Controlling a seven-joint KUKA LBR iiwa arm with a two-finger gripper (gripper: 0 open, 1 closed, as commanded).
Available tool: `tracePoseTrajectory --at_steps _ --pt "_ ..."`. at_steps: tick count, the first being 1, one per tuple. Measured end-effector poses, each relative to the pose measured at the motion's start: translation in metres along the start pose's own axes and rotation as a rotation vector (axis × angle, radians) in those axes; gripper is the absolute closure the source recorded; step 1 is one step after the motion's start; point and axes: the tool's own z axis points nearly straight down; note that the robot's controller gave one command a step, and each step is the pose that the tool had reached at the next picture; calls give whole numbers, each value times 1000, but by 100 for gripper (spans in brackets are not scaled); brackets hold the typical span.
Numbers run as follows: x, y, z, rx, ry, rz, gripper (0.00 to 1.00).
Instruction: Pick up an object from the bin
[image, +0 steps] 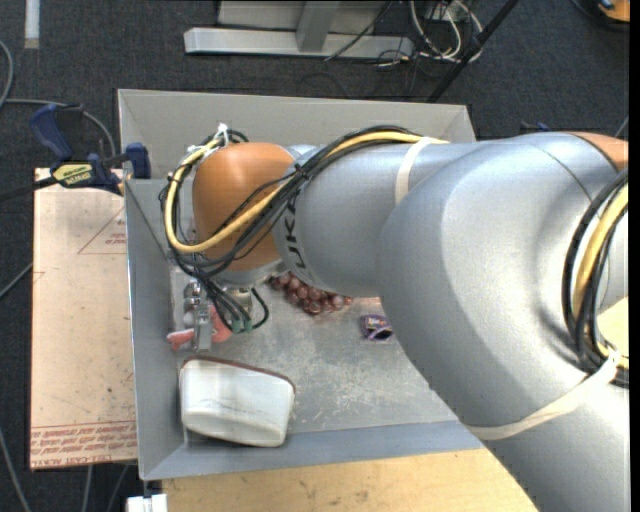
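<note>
My gripper (203, 318) hangs under the arm's orange wrist cover at the bin's left side, low over the floor. A small pink-red thing (181, 339) lies right at its tip, against the left wall; whether it is gripped I cannot tell. Just in front of it lies a white padded pouch with a brown edge (236, 401), flat in the front left corner. A cluster of dark red bead-like balls (312, 294) sits to the right of the gripper, partly under the arm.
A small purple scrap (375, 327) lies mid-bin, right of the bead cluster. The thick grey arm covers the bin's right half and back. Bare floor shows between the pouch and the purple scrap.
</note>
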Motion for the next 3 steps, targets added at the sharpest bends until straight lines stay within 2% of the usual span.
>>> tracePoseTrajectory --at_steps 3 --pt "1 0 -4 1 4 0 100"
